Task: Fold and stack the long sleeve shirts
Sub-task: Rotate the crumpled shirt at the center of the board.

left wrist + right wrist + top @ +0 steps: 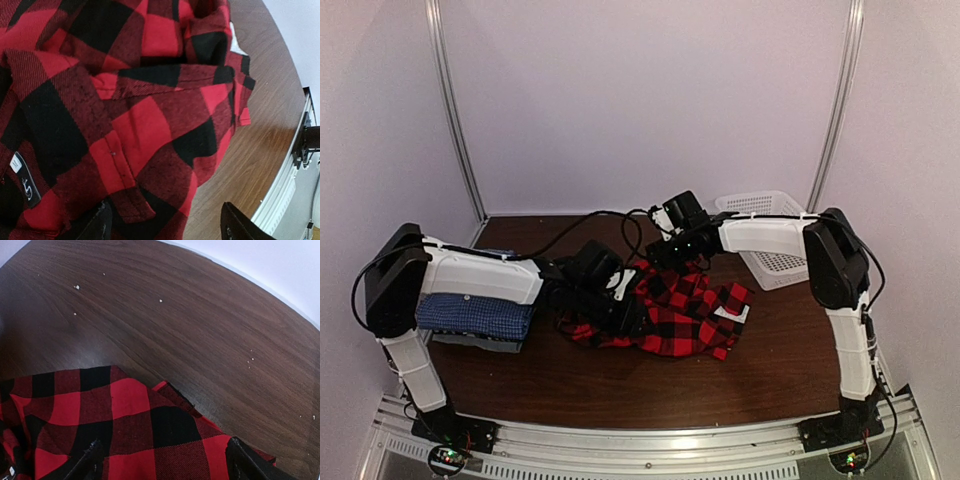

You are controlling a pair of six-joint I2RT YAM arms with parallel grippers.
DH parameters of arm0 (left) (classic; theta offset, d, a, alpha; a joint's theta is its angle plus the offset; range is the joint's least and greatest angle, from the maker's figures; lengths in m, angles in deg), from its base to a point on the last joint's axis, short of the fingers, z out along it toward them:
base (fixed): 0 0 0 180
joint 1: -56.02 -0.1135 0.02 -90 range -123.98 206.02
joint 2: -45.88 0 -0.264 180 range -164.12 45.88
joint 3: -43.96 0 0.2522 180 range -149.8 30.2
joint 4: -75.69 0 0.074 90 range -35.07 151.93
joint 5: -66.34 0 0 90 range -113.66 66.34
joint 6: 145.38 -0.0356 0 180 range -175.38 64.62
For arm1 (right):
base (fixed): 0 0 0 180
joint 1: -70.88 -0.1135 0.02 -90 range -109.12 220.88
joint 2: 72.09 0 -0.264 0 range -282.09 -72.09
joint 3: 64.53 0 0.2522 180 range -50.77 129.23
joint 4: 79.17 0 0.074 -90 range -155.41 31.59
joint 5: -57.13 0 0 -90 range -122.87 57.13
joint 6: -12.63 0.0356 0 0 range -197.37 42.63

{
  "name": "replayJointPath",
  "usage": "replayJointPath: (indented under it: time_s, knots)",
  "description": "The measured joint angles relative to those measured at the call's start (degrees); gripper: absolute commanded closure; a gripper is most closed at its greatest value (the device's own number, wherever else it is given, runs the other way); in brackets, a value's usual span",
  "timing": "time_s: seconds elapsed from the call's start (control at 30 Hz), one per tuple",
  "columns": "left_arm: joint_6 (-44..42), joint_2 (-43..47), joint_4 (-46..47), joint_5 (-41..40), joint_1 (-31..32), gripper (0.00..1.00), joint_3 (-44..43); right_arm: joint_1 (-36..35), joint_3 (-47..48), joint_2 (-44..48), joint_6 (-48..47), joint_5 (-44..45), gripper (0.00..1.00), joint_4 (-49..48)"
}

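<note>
Wood-grain table [620,390], rumpled woven plaid shirt [685,315], left end effector [167,222] and right end effector [165,460] wide

Dark wooden table [620,385] under crumpled red-and-black plaid shirt [685,310], folded shirt stack [480,318], white mesh basket [775,268]

Lab booth, white walls [650,100], aluminium frame [650,445]

You have a white mesh basket [775,262] upright at the far right of the dark wood table [620,385]. White specks [76,287] dot the wood. A metal rail [650,440] runs along the near edge, with a pale wall [650,100] behind.
</note>
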Motion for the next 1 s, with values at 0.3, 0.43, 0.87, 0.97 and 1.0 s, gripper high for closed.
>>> replayJointPath:
  time_s: [0.3, 0.43, 0.87, 0.97, 1.0]
  knots:
    - [2.3, -4.8, -3.6, -3.3, 0.0, 0.46, 0.0, 1.1, -2.8, -1.4, -2.0, 2.4, 0.37, 1.0]
    - [2.6, -6.0, -4.8, -5.5, -0.1, 0.62, 0.0, 2.5, -4.6, -1.4, -2.5, 2.3, 0.62, 1.0]
    - [1.2, -8.2, -6.6, -9.0, -7.8, 0.85, -2.9, 5.6, -17.2, 4.6, 2.9, 3.0, 0.91, -2.0]
    - [0.0, -10.8, -7.5, -9.2, -11.0, 0.85, -6.8, 5.9, -23.8, 9.1, 5.6, 4.1, 0.91, -2.8]
    - [-0.4, -11.8, -7.9, -9.2, -12.1, 0.86, -8.3, 5.9, -26.2, 10.8, 6.7, 4.1, 0.91, -3.3]
